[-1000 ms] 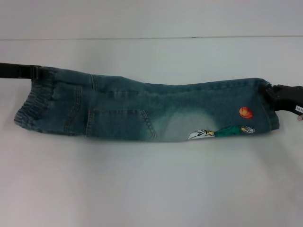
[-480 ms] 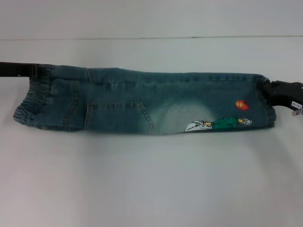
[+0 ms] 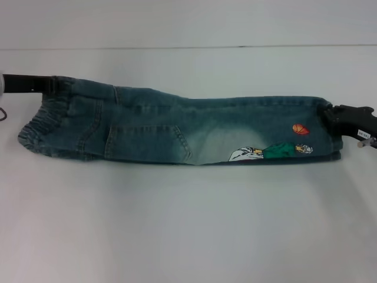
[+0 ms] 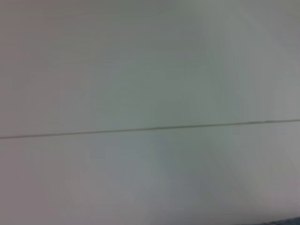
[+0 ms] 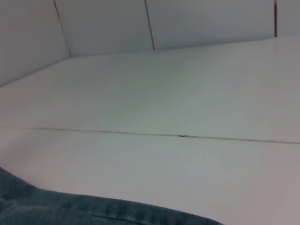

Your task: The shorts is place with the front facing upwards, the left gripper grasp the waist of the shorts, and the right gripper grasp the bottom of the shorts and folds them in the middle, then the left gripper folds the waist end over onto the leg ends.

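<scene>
Bare white table [image 3: 188,224] nearest. At centre the shorts [image 3: 177,132] lie folded lengthwise: left gripper [image 3: 50,85] at 9 o'clock pinches the waist [image 3: 41,127]; right gripper [image 3: 336,115] at 3 o'clock pinches the leg ends [image 3: 330,130], white label [image 3: 365,135] unreadable. Pale wall [image 3: 188,20] beyond.

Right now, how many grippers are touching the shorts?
2. The left gripper is at the waist; the right gripper is at the leg ends. Their fingertips are hidden in denim.

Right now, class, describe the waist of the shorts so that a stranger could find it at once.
On the white table lie long denim shorts, stretched between two grippers. The waist is the end by the left gripper: a puckered elastic band, unlike the flat hemmed leg ends beside the cartoon print.
</scene>
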### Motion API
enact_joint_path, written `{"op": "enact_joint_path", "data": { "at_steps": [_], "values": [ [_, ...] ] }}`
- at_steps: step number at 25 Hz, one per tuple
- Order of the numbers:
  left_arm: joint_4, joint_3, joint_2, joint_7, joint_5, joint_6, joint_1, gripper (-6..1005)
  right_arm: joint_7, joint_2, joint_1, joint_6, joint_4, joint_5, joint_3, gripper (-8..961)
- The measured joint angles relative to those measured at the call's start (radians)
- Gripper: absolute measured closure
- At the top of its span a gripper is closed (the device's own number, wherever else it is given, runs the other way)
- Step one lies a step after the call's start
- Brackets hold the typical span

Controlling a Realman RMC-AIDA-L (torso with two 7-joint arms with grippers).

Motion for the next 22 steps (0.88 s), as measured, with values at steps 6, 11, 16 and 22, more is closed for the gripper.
{"op": "enact_joint_path", "data": {
  "at_steps": [6,11,16,22],
  "values": [
    [-0.031,0.026,-0.002,0.001,-0.002,-0.041,-0.008,948,-0.018,0.001,0.004,0.009,0.011,-0.001,0.0,894],
    [-0.034,0.027,-0.002,0.004,-0.002,-0.055,-0.011,948,-0.024,0.001,0.004,0.009,0.016,-0.001,0.0,891],
    [-0.036,0.036,0.0,0.01,0.004,-0.059,-0.011,948,-0.028,0.001,0.003,0.009,0.019,0.003,0.001,888],
    [-0.037,0.048,0.001,0.011,0.002,-0.059,-0.005,947,-0.028,0.001,0.002,-0.001,0.021,-0.001,-0.001,884]
  ]
}}
